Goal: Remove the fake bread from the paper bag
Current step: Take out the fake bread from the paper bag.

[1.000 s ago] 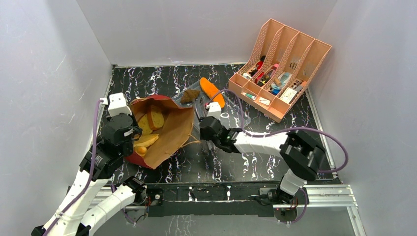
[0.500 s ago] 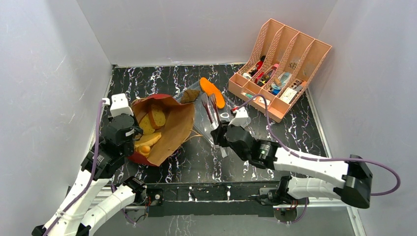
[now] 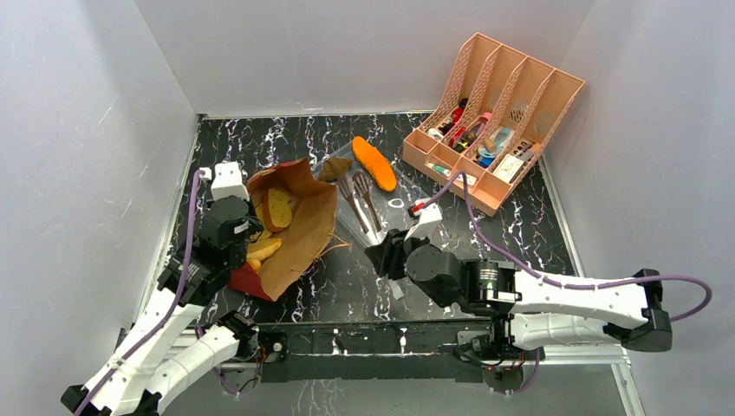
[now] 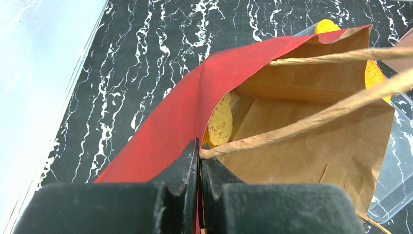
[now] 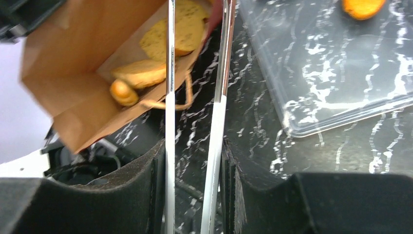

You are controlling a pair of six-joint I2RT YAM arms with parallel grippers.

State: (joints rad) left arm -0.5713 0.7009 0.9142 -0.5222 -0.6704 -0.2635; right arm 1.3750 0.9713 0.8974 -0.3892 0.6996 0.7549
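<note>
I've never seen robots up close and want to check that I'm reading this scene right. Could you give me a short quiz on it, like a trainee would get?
1. True or false: the left gripper is shut on the edge of the glossy red paper bag with a brown inside.
2. Pick one. What does the right gripper hold? A) a slice of toy bread B) slim metal tongs C) nothing
3. In a few words: where does the orange-brown oblong toy loaf lie?

Key
1. True.
2. B.
3. Outside the bag, on the clear plastic tray.
</note>
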